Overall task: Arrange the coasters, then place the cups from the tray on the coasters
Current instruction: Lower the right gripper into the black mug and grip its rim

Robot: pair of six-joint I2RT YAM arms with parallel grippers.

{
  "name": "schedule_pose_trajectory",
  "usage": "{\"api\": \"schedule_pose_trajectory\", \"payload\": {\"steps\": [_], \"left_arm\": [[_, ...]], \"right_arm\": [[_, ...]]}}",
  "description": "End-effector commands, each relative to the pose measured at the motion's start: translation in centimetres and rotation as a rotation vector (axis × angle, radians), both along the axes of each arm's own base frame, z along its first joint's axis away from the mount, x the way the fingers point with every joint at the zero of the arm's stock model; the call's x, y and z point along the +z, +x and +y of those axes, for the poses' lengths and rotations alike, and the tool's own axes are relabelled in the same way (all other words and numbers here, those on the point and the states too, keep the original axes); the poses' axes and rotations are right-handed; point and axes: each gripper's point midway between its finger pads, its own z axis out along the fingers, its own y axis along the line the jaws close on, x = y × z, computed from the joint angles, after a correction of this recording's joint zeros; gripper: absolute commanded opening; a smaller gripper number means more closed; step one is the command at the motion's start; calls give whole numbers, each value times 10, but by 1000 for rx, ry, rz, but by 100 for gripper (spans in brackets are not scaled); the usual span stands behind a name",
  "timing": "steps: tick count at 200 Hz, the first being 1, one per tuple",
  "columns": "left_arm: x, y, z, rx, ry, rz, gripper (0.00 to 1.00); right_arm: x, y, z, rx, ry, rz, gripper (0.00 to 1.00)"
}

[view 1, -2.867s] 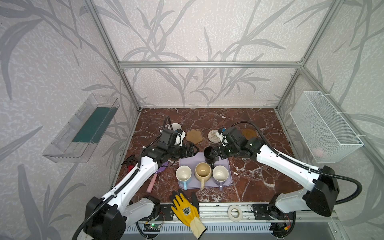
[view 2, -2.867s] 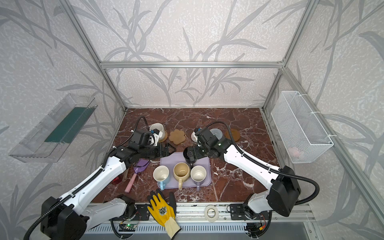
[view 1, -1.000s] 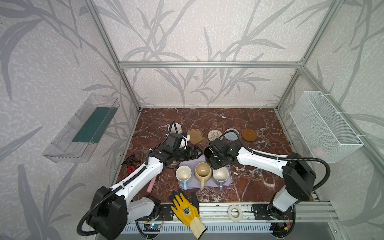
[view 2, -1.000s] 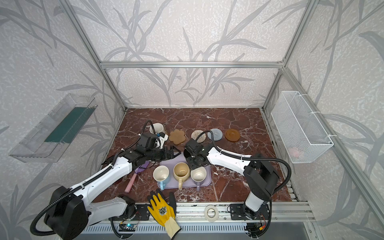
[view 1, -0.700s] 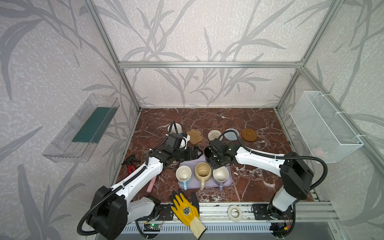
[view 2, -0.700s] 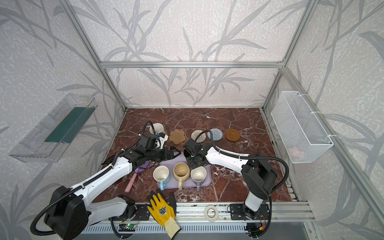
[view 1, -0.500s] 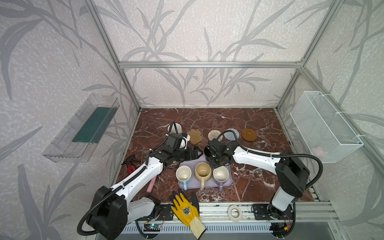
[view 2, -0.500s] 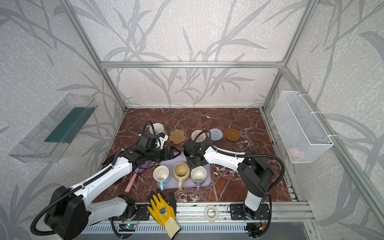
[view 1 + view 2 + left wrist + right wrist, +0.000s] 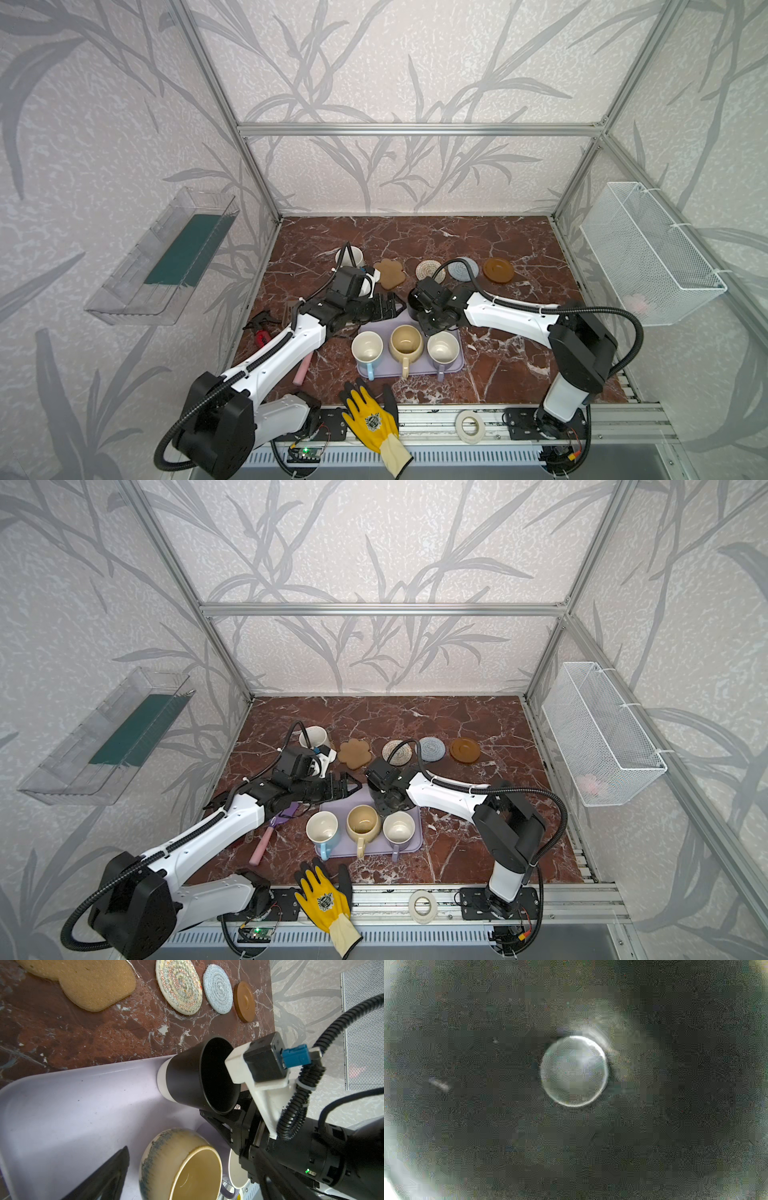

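**Two white-and-black arms**

Left of the tray (image 9: 422, 371), the left arm (image 9: 282, 353) has glossy white link shells set between chunky black joint housings. The right arm (image 9: 511, 318), right of the tray, matches it. A black ribbed conduit (image 9: 292, 1113) runs along each, strapped down with white ties. Over the tray, the right wrist carries a white bracket (image 9: 236, 1068), a black camera box (image 9: 264, 1064), a blue plug (image 9: 296, 1058) and a small green light (image 9: 307, 1171).

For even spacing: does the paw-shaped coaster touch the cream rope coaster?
Apart. The left wrist view shows bare marble between the paw-shaped coaster and the cream rope coaster.
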Motion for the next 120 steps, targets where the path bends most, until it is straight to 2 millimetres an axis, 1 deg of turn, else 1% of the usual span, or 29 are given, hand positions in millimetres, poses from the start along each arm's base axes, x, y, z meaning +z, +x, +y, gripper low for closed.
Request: {"api": "schedule_pose_trajectory", "payload": {"steps": [1,31,34,41,55,63,76,81,83,86,120], "left_arm": [[-4,0,0,4,4,-4,96],[-5,0,1,6,6,-2,96],[-5,0,1,5,6,0,96],[-5,0,1,6,6,-1,96],[-3,1,1,10,2,-7,96],[-2,2,1,14,2,-13,96],[2,4,2,28,-6,-26,96],[4,5,2,34,-11,-31,96],[4,5,2,37,-13,-35,96],[6,6,2,39,-16,-40,96],[15,9,1,60,-49,-73,95]], "right_arm": [[7,5,4,4,5,-23,16],[10,7,7,10,12,-32,12],[12,8,7,10,13,-35,9],[14,8,8,10,17,-40,7],[20,10,9,10,28,-54,6],[25,11,9,9,34,-62,2],[27,11,9,10,33,-69,0],[27,12,9,7,31,-71,0],[37,12,9,6,50,-88,0],[40,12,9,6,54,-93,0],[55,14,8,3,63,-111,0]]}}
